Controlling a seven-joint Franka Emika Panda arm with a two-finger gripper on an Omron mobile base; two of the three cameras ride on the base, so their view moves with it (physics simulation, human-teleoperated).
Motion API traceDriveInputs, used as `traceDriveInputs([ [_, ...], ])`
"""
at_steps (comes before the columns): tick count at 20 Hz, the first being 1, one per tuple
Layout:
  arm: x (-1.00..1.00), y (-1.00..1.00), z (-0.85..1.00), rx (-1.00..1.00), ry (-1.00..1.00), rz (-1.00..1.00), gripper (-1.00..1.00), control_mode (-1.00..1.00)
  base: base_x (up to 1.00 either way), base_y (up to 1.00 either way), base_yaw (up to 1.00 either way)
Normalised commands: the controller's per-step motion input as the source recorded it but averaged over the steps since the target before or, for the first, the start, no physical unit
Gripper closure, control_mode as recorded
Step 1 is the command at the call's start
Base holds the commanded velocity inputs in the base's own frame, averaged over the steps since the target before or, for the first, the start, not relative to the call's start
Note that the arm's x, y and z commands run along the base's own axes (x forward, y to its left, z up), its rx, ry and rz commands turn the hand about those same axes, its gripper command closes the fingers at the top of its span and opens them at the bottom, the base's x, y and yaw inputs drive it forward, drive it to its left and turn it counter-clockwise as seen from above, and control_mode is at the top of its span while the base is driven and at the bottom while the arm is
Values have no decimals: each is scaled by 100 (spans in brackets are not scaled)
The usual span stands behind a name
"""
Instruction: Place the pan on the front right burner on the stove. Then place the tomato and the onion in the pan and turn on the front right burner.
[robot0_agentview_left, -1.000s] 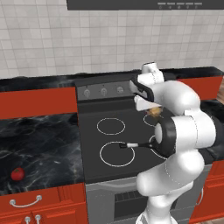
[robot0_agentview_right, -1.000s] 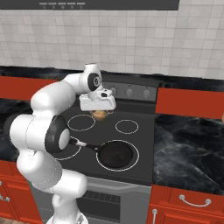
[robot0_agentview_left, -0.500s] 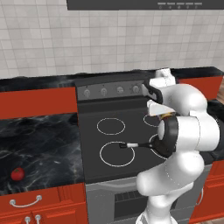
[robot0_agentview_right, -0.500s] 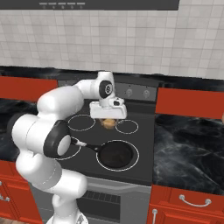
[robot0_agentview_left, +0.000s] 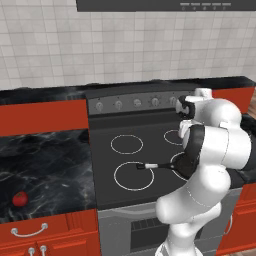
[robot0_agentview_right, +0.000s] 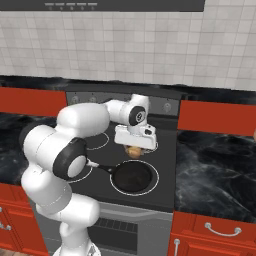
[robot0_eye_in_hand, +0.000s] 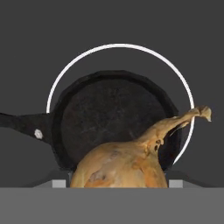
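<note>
Onion (robot0_eye_in_hand: 120, 164) in hand (robot0_agentview_right: 134, 148), stalk toward pan's (robot0_eye_in_hand: 116, 118) far-right rim.

No legible text, labels, brands, numbers or signs appear on any surface, including the stove (robot0_agentview_right: 165, 187) panel behind the pincer.

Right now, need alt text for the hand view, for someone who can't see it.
Looking down from the robot's hand: a tan onion with a dry stalk, held in the gripper, hangs close to the camera above an empty black pan. The pan sits inside the white ring of the front right burner on the black glass stove, handle pointing left.
</note>
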Motion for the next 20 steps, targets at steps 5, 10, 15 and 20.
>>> traceDriveInputs([
  [5,0,-8,-30,4,0,0,100,-100,0,0,0],
  [10,-9,0,-26,0,0,0,100,-100,0,0,0],
  [15,-16,0,-26,0,0,0,100,-100,0,0,0],
  [20,-6,0,-27,0,0,0,100,-100,0,0,0],
])
